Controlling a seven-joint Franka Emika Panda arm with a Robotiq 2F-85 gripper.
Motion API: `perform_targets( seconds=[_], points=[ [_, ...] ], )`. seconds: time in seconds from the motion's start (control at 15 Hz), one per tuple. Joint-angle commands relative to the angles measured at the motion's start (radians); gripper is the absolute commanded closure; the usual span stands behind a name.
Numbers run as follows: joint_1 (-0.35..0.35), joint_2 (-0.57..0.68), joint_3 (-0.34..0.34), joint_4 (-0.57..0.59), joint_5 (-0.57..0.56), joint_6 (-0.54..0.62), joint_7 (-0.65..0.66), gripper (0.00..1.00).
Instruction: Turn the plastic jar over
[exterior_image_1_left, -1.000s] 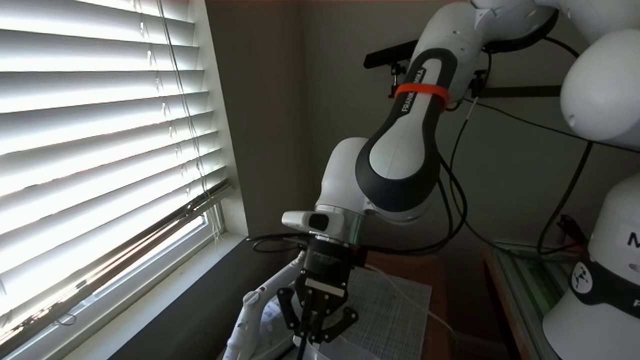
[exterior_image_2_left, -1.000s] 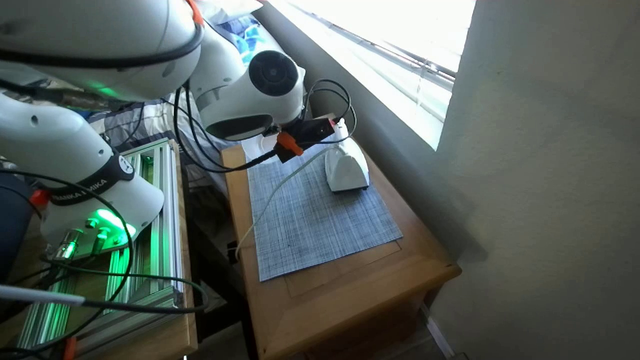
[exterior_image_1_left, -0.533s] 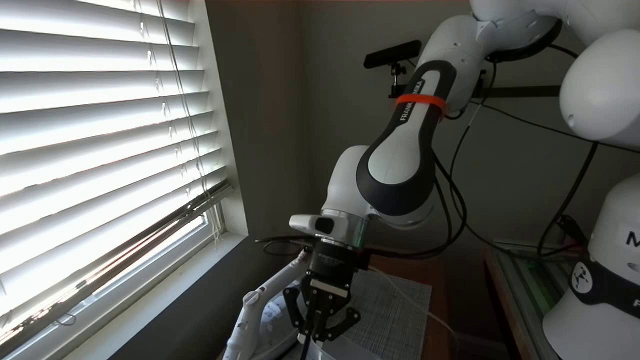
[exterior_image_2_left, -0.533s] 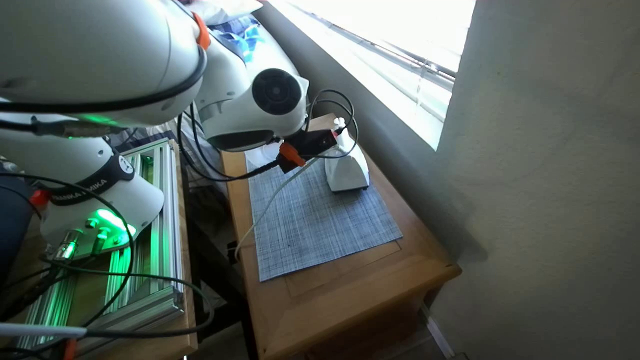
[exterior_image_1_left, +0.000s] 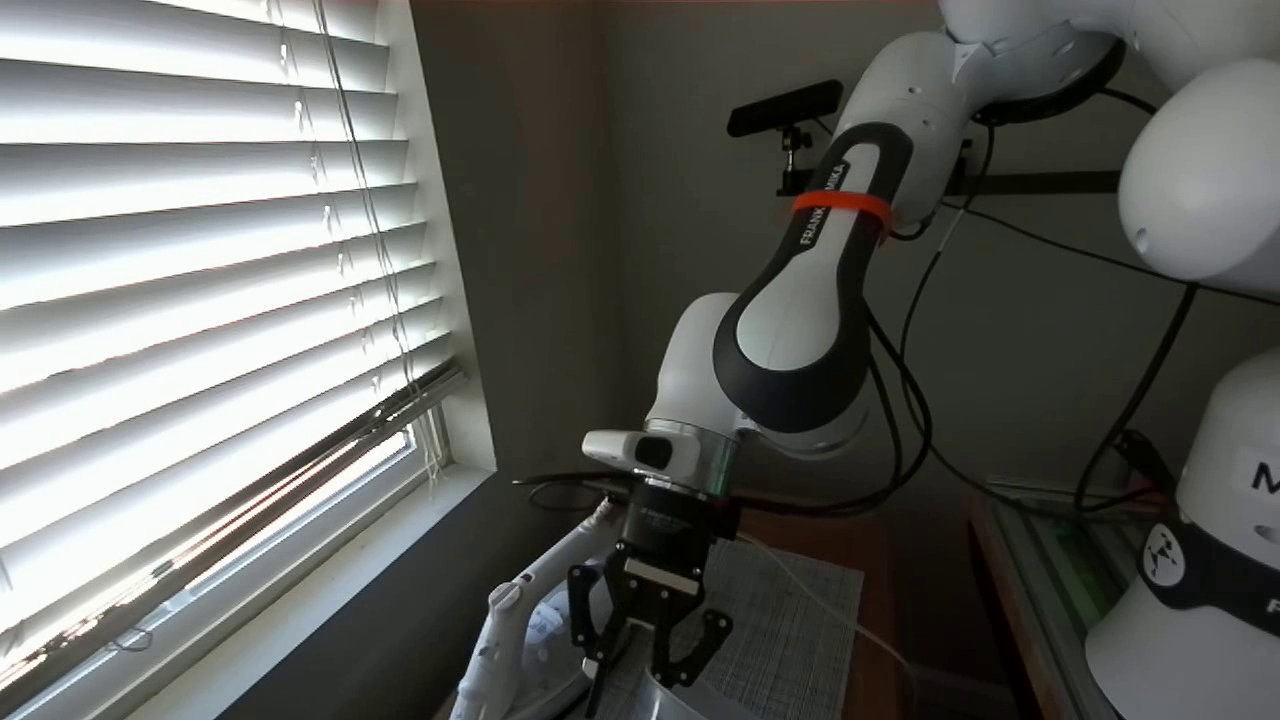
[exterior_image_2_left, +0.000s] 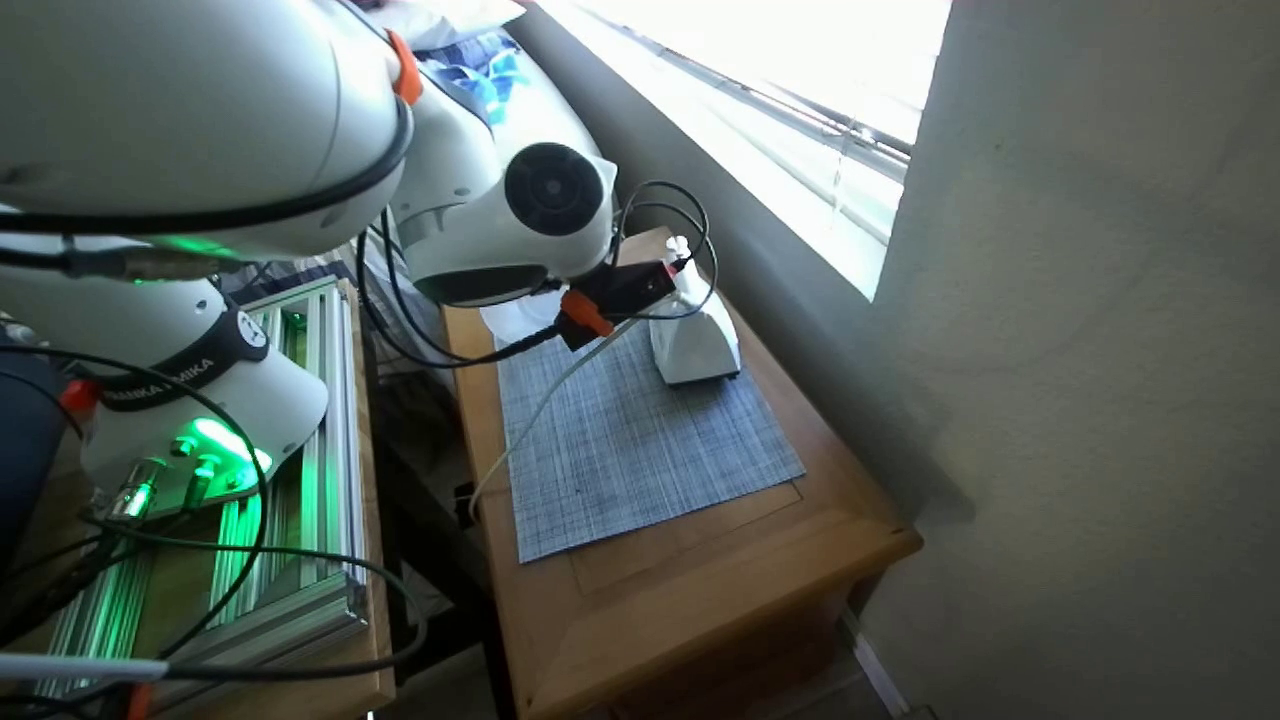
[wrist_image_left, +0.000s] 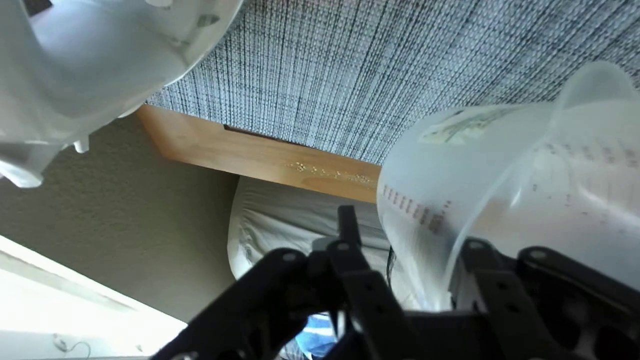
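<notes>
The plastic jar (wrist_image_left: 420, 150) is a wide, translucent whitish container with red markings and a round rim, at the right of the wrist view. It shows partly at the bottom of an exterior view (exterior_image_1_left: 665, 702) and behind the arm in an exterior view (exterior_image_2_left: 512, 320). My gripper (wrist_image_left: 412, 240) is open, its fingers apart on either side of the jar's wall, one inside the mouth and one outside. The wall shows free space from the outer finger. The gripper also shows open in an exterior view (exterior_image_1_left: 632, 678). How far the jar tilts is unclear.
A white appliance (exterior_image_2_left: 695, 345) (wrist_image_left: 125, 45) stands on the grey woven mat (exterior_image_2_left: 640, 450), close beside the gripper. A pale cord (exterior_image_2_left: 545, 395) crosses the mat. The wooden table (exterior_image_2_left: 700, 600) borders the wall and window. Black cables loop from the wrist.
The gripper has gone from shut on the jar's rim to open. The arm first sank slightly and shifted, then stayed nearly still. The jar has shifted slightly away from the outer finger.
</notes>
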Motion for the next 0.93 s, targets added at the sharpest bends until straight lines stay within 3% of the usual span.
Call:
perform_targets(
  seconds=[0.0, 0.27, 0.87],
  points=[
    [0.018, -0.017, -0.018, 0.016, 0.012, 0.002, -0.036, 0.3],
    [0.039, -0.057, -0.022, 0.016, 0.02, -0.004, -0.022, 0.02],
    [0.167, -0.185, -0.086, 0.03, 0.065, 0.018, 0.05, 0.0]
  ],
)
